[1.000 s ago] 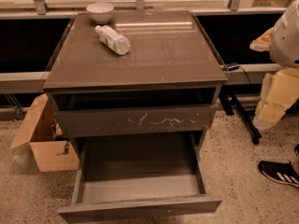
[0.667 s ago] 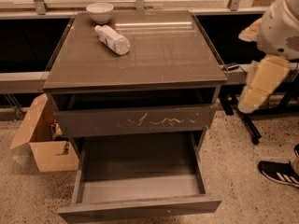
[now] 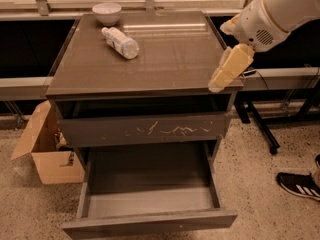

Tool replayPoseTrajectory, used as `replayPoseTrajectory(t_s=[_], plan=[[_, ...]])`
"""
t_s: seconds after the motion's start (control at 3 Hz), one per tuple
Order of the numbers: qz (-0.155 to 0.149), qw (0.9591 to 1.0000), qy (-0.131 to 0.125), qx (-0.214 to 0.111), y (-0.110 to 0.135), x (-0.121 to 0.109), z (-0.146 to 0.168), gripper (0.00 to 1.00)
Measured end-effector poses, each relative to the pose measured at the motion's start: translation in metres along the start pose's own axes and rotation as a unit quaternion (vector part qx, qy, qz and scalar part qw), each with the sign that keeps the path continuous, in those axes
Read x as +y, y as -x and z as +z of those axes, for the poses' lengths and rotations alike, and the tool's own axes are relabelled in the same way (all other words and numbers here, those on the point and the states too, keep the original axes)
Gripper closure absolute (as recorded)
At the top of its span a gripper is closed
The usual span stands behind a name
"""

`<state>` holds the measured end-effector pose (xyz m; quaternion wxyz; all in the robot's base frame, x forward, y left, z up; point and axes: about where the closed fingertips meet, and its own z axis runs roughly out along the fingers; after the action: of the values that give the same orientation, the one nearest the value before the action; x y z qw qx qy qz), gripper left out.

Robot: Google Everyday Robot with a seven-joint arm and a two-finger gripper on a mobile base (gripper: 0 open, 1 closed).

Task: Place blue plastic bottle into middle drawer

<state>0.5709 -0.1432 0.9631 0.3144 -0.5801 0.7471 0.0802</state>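
The blue plastic bottle (image 3: 120, 42), clear with a pale label, lies on its side on the back left of the cabinet top (image 3: 170, 59). The middle drawer (image 3: 150, 223), dark grey-brown with a plain front, is pulled wide open below, and its lighter floor holds nothing. My gripper (image 3: 226, 66) hangs at the right edge of the cabinet top, far to the right of the bottle and holding nothing.
A white bowl (image 3: 107, 13) stands just behind the bottle. The drawer with pale scratches (image 3: 145, 130) is slightly open above the wide-open one. An open cardboard box (image 3: 47, 154) sits on the floor at the left. A black stand leg (image 3: 260, 129) and a person's shoe (image 3: 299, 184) are at the right.
My arm has swung in from the right edge of view, leftward and toward the back, to the cabinet's right edge. The bottle, bowl and drawers have not moved.
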Motion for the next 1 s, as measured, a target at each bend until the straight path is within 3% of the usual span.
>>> replayPoseTrajectory(t_s=[0.33,0.67,1.0], plan=[[0.0,1.0,0.0,0.0,0.0,0.0,0.0,0.0],[-0.009,0.9997,0.009,-0.021,0.008,-0.023,0.031,0.0],[-0.02,0.9981,0.011,-0.057,0.029,-0.059,0.08,0.0]])
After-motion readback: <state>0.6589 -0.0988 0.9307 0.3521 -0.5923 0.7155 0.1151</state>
